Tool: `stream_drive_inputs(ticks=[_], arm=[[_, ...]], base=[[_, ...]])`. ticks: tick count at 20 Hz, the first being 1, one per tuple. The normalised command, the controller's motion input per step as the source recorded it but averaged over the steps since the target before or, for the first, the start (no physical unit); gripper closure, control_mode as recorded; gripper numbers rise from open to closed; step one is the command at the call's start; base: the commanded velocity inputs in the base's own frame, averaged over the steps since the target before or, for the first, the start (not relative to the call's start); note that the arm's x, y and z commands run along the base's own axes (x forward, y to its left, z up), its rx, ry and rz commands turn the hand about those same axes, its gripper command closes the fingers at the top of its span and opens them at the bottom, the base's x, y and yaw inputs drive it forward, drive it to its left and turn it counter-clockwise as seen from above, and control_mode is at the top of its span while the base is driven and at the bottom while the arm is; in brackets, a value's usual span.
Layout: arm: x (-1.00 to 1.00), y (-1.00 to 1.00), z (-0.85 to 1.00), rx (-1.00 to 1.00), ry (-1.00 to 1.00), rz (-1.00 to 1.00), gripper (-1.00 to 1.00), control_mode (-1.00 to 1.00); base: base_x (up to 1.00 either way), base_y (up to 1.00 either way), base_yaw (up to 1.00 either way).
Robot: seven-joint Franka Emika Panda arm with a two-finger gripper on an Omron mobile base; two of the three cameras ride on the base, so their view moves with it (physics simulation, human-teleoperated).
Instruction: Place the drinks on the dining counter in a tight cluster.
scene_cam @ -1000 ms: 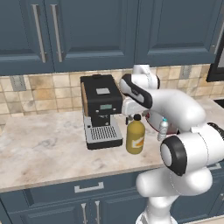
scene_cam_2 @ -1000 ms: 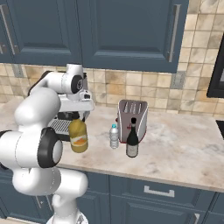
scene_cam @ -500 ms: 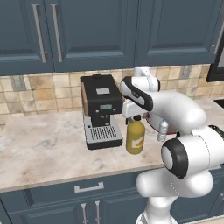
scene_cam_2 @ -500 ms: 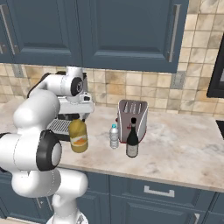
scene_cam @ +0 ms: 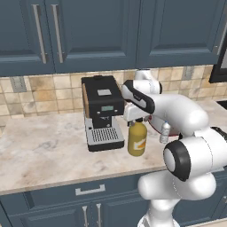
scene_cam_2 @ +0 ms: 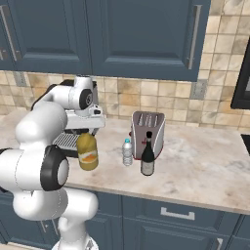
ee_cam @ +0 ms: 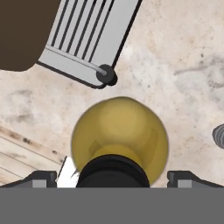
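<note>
At centre frame, the gripper (ee_cam: 112, 177) hangs over the amber bottle (scene_cam: 137, 139), jaws wide astride its black cap (ee_cam: 113, 170); next, descend and clamp.

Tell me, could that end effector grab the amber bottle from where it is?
Probably yes. The end effector hangs right above the amber bottle, its fingers either side of the black cap, and nothing sits between them.

A rendered home kitchen: dark blue cabinets (scene_cam: 88, 31) above a marbled beige counter (scene_cam: 40, 150), tan tile backsplash (scene_cam_2: 171, 97), a black coffee machine (scene_cam: 103, 111) and a silver toaster (scene_cam_2: 147, 131).
</note>
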Motion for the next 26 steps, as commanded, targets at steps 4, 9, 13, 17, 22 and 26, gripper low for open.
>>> stream_drive_inputs(ticks=[4, 9, 13, 17, 22, 26], arm=[[0.00, 0.00, -0.06, 0.01, 0.00, 0.00, -1.00, -1.00], [0.00, 0.00, 0.00, 0.00, 0.00, 0.00, -1.00, -1.00], [0.00, 0.00, -0.05, 0.00, 0.00, 0.00, 1.00, -1.00], [0.00, 0.00, -0.04, 0.00, 0.00, 0.00, 1.00, -1.00], [-0.02, 0.00, -0.02, 0.00, 0.02, 0.00, 1.00, -1.00], [-0.57, 0.00, 0.00, 0.00, -0.02, 0.00, 1.00, -1.00]], base=[[0.00, 0.00, 0.00], [0.00, 0.00, 0.00], [0.00, 0.00, 0.00], [0.00, 0.00, 0.00], [0.00, 0.00, 0.00], [0.00, 0.00, 0.00]])
